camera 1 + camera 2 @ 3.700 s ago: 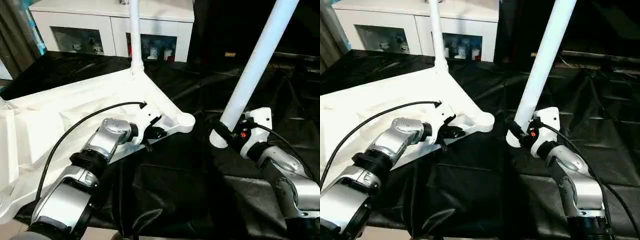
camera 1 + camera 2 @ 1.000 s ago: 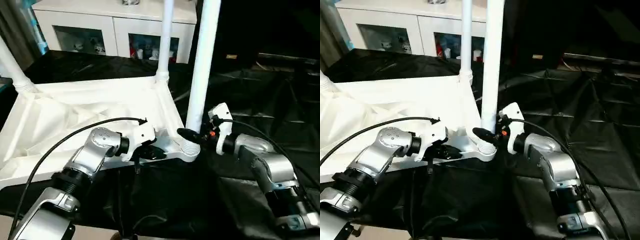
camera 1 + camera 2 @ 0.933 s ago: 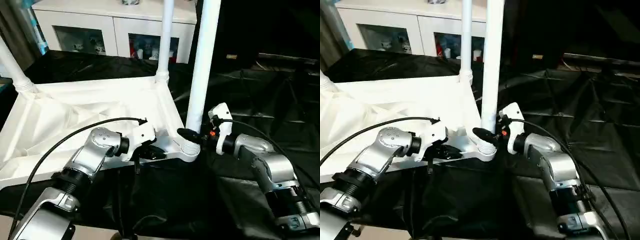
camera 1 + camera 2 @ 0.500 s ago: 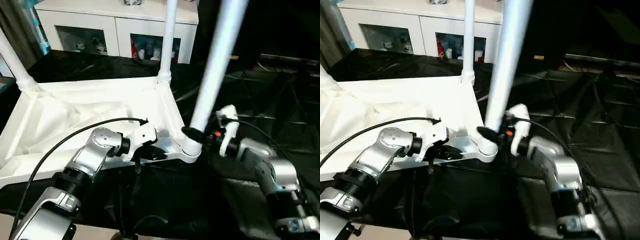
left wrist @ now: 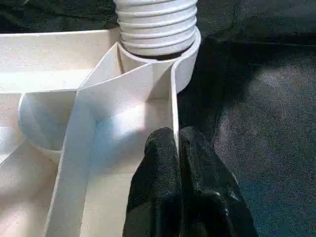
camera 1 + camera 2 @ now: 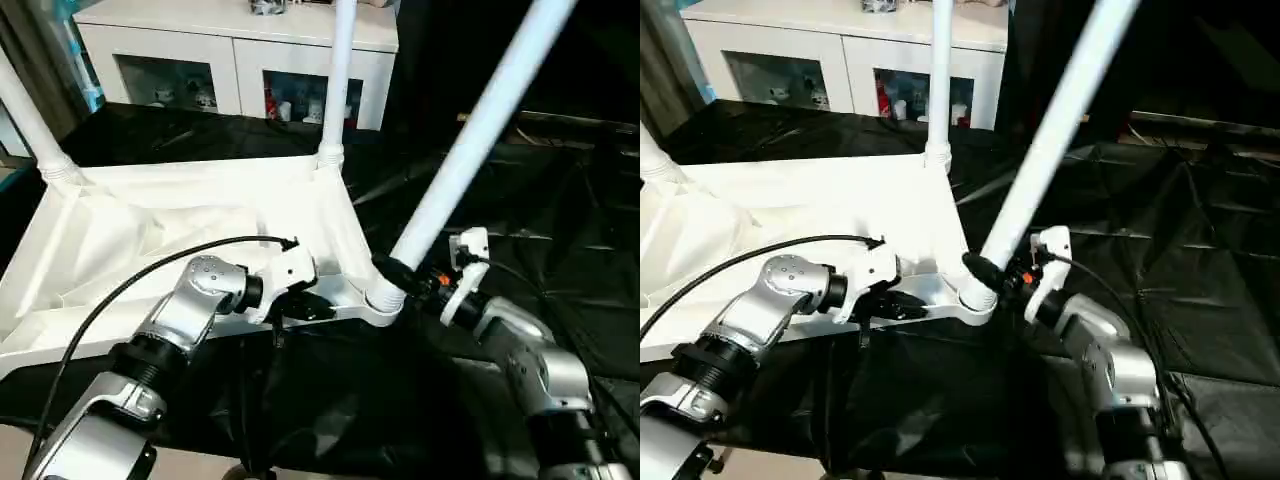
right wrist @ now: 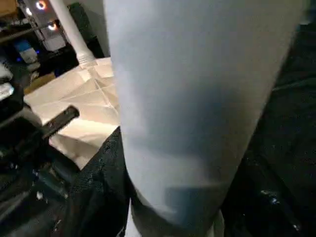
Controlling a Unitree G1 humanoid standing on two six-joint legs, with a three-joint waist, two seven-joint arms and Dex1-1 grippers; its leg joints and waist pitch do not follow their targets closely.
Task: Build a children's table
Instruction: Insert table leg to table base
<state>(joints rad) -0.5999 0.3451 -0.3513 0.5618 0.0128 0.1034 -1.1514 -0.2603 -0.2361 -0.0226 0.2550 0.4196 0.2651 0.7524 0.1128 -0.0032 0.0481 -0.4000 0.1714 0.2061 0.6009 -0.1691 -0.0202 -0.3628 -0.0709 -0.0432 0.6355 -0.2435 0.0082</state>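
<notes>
The children's table [image 6: 200, 215] lies upside down on the black-draped worktop [image 6: 560, 230]. The left end effector [image 5: 178, 148] is pinched together on the table's thin edge wall, just beside the near corner socket [image 6: 383, 305]. The right end effector [image 6: 408, 277] is clamped on the tilted leg [image 6: 470, 140] right above that socket (its ribbed end sits in it).

Two head cameras look forward and down over both forearms at the upturned children's table [image 6: 150, 230]. Each wrist camera looks along its fingers, very close; all but the right one share the near corner socket [image 5: 185, 59].
</notes>
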